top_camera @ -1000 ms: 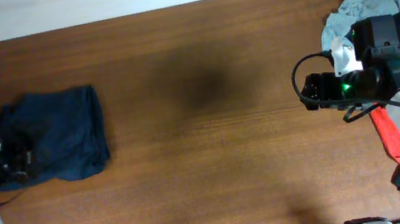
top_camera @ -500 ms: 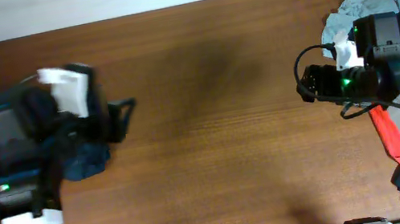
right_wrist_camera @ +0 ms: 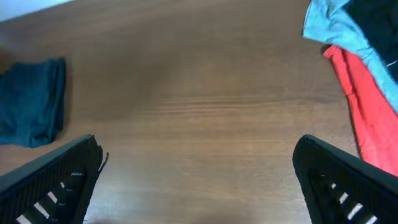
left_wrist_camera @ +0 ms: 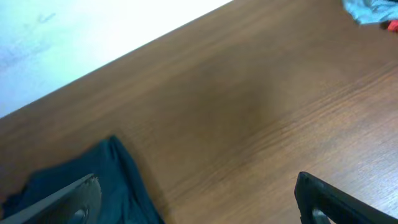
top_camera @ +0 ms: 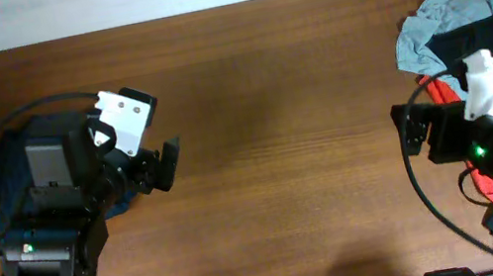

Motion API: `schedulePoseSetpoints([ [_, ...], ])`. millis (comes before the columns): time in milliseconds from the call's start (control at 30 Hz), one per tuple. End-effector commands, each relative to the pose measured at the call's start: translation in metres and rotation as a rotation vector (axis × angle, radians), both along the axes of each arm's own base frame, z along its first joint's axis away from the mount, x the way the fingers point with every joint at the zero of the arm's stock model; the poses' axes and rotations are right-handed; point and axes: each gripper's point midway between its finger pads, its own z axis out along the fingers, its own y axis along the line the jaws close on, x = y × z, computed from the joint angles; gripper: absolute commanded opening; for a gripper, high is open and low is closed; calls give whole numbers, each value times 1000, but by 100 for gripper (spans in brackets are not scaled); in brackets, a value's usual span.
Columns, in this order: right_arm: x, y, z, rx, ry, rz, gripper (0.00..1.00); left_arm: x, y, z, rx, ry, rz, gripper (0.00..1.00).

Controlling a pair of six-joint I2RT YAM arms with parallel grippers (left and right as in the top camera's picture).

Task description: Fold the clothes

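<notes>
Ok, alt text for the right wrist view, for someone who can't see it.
The open right gripper frames bare wooden table. Navy shorts lie at far left, with a light grey shirt and a red shirt at upper right.

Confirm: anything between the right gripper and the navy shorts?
Nothing on the table: only bare wood lies between the right gripper and the navy shorts. Overhead, though, the left arm hangs over them.
</notes>
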Motion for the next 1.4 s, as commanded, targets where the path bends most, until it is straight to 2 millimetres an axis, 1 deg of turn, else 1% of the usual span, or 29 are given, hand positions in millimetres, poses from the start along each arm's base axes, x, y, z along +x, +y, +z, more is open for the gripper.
schedulePoseSetpoints([
  [0, -1, -4, 5, -25, -18, -12, 99, 1, 4, 11, 29, -37, 11, 99],
  [200, -1, -4, 0, -22, 7, -11, 99, 1, 4, 11, 29, -36, 11, 99],
  [367, -18, -3, -24, -12, 138, -9, 99, 1, 4, 11, 29, -37, 11, 99],
  [467, -22, -3, -33, -10, 192, -9, 98, 1, 4, 11, 29, -36, 11, 99],
  [533, -22, -11, -36, -63, 202, -20, 98, 1, 4, 11, 29, -36, 11, 99],
  [600, -22, -11, -36, -112, 188, 26, 99, 1, 4, 11, 29, -36, 11, 99],
  [667, -22, -8, -32, -150, 156, 70, 99, 1, 4, 11, 29, -36, 11, 99],
  [733, -23, -2, -22, -189, 92, 124, 99, 1, 4, 11, 29, -36, 11, 99],
  [767, -22, 2, -15, -205, 51, 148, 99, 1, 4, 11, 29, -36, 11, 99],
  [867, -26, 20, 15, -269, -124, 242, 99, 1, 4, 11, 29, -36, 11, 99],
  [967, -33, 27, 37, -343, -264, 262, 98, 1, 4, 11, 29, -36, 11, 99],
  [1033, -41, 26, 39, -367, -298, 255, 99, 1, 4, 11, 29, -36, 11, 99],
  [1067, -45, 25, 35, -372, -303, 256, 99, 1, 4, 11, 29, -36, 11, 99],
  [1100, -51, 22, 27, -378, -304, 251, 99, 1, 4, 11, 29, -36, 11, 99],
  [1167, -56, 17, 12, -391, -294, 233, 99, 1, 4, 11, 29, -36, 11, 99],
  [1233, -60, 11, -10, -403, -276, 213, 98, 1, 4, 11, 29, -36, 11, 99],
  [1367, -62, 8, -57, -406, -259, 201, 99, 1, 4, 11, 29, -35, 11, 99],
])
